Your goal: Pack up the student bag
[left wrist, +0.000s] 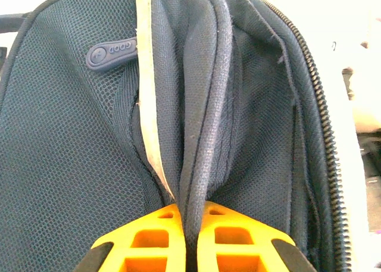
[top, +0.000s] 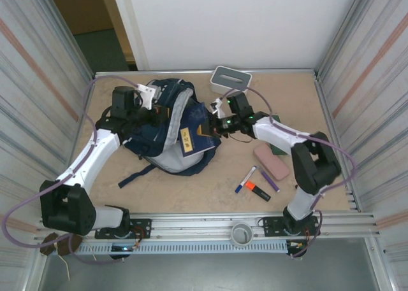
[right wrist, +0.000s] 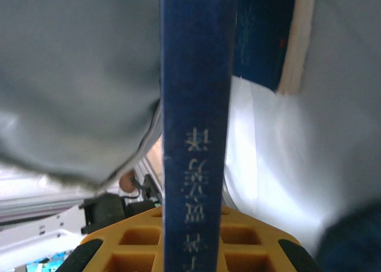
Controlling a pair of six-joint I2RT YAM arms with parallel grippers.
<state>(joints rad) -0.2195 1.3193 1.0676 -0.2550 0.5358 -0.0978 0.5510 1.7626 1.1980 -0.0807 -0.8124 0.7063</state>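
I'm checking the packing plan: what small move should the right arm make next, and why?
Probably slide the notebook deeper into the student bag: the right gripper has its jaws shut on it at the opening, while the left gripper pinches the bag's edge.

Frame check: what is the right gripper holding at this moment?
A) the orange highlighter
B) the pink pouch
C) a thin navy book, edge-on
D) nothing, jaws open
C: in the right wrist view the right gripper is clamped on a thin navy book with pale characters along its edge, while the pink pouch and orange highlighter lie on the table.
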